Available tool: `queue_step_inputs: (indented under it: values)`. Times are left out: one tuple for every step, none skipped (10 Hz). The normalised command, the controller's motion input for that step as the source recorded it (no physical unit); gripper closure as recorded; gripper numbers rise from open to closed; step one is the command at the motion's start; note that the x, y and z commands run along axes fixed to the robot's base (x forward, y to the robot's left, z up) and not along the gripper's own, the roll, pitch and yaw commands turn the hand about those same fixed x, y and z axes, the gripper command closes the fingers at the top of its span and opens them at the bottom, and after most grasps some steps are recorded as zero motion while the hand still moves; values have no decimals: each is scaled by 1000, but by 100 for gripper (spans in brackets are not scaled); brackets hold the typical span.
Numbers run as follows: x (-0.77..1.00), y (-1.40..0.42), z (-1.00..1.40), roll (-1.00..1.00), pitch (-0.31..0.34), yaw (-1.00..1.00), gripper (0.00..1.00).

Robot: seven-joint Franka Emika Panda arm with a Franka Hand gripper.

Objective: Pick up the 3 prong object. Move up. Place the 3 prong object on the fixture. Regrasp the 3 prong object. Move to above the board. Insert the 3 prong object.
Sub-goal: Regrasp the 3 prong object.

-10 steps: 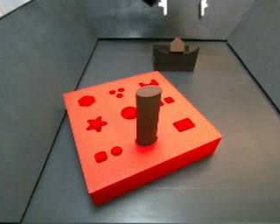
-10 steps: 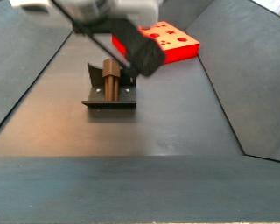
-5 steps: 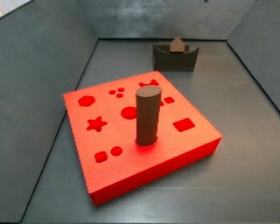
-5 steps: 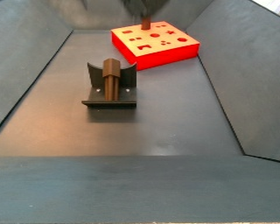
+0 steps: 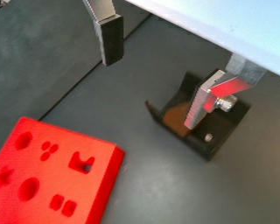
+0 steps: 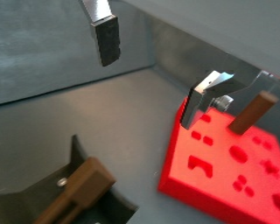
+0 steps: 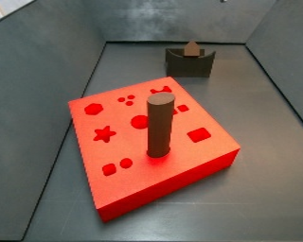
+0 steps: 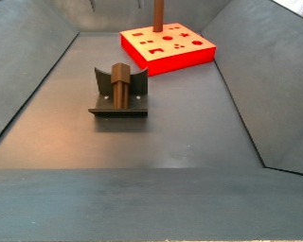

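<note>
Gripper (image 5: 166, 66) has risen out of both side views, fingers spread, empty; regrasp could knock 3 prong object (image 8: 117, 83) off fixture (image 8: 117, 106).

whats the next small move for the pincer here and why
Probably lower back toward the fixture for the regrasp. The 3 prong object sits in the fixture's notch. In both wrist views the pincer is open and empty, high above the floor, and it is out of both side views.

claw (image 5: 166, 57) empty high, tall peg (image 7: 159, 123) obstructs board (image 7: 116, 180)
</note>
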Motion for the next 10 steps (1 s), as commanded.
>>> queue_step_inputs:
  values:
    - [-23,-27,13,1000,44,30,0]
    - [-19,-26,3,1000,40,30,0]
    - [-9,-23,-7,1000,35,31,0]
    - [-6,-21,-4,1000,33,33,0]
    - [-7,-20,0,1000,34,34,0]
    - [-4,-19,5,1000,37,36,0]
    - [0,-19,8,1000,40,37,0]
    - [16,-22,0,1000,46,40,0]
    - [35,-24,-14,1000,54,43,0]
    - [50,-25,-20,1000,62,47,0]
